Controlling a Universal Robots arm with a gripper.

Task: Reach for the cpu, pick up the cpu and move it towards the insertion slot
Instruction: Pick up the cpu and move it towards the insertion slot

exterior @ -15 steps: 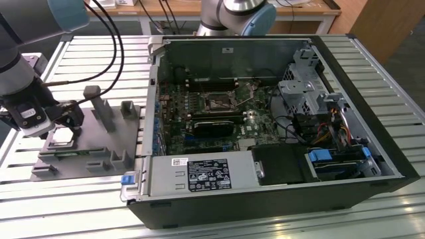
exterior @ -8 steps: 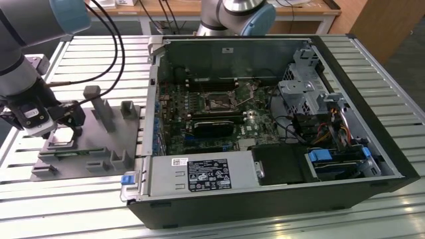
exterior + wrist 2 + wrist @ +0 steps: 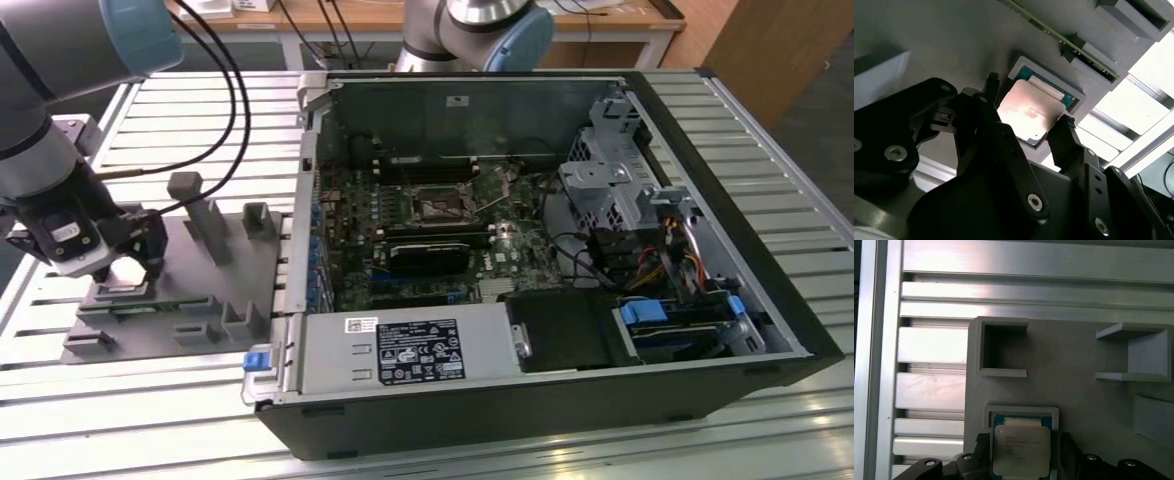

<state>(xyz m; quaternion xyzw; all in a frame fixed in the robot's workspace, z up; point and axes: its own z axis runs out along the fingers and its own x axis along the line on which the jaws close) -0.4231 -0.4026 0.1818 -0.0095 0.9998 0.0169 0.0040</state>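
Observation:
The cpu [image 3: 1026, 112] is a flat square chip with a silvery top and a green rim. It lies in a shallow grey holder [image 3: 1021, 411] on the fixture plate. My gripper [image 3: 1029, 102] hangs right over it, open, with one black fingertip [image 3: 991, 82] on each side of the chip and small gaps showing in the first wrist view, where the cpu [image 3: 1021, 450] sits between the fingers. In the exterior view the gripper [image 3: 127, 272] is at the view's left, far from the insertion slot [image 3: 438, 205], a dark square socket on the green motherboard.
The grey fixture plate [image 3: 214, 300] carries upright blocks [image 3: 187, 195] and open pockets [image 3: 1001, 350] near the gripper. An open computer case [image 3: 534, 250] lies on the slatted aluminium table [image 3: 200, 110], with a drive cage [image 3: 607, 190] and cables beside the socket.

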